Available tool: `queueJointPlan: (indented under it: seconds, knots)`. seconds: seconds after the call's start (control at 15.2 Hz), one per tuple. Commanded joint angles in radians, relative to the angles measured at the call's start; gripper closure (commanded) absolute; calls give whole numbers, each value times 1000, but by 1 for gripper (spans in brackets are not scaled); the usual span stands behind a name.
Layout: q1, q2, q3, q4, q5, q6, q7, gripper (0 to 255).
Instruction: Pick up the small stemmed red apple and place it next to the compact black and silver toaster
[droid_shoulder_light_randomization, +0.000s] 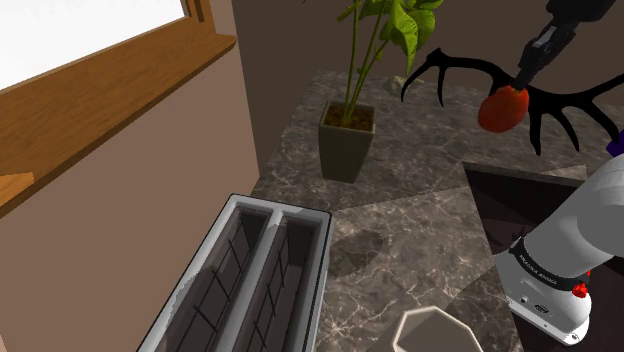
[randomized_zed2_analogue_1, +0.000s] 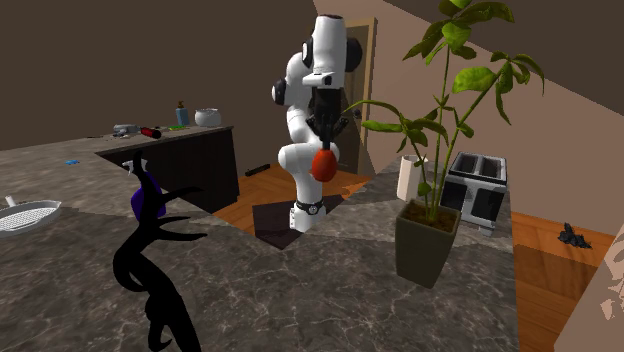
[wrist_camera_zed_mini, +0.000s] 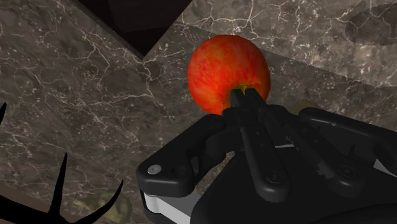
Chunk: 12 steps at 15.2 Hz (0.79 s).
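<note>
- A black branching ornament, shaped like antlers, stands on the dark marbled bench. In the shoulder view its prongs spread right behind the apple.
- A potted plant in a square dark pot stands on the bench to the shoulder view's left of the apple, its leafy stems rising tall.
- A white faceted cup stands just beside the toaster.
- A dark recess is cut into the bench near my stand.
- In the second exterior view, a white strainer and some small items lie on far stretches of the bench.
- My hand is clenched on the red apple at its stem end, black fingers pressing against its top.
- I hold the apple in the air above the bench, touching nothing else.
- The black and silver toaster sits at the shoulder view's lower left, slots up, well apart from the apple.
- A line of small print runs around my arm's base ring, but I cannot read it.
</note>
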<state>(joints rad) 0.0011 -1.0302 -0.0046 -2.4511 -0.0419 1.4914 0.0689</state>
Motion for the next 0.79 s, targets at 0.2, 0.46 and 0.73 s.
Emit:
queueJointPlan:
  seconds: [0.2, 0.46, 0.73]
  knots:
    - [0, 32, 1, 86, 0, -54, -2, 255]
    - [-1, 61, 1, 156, 1, -96, -4, 255]
    - [-1, 91, 2, 229, 1, -138, -6, 255]
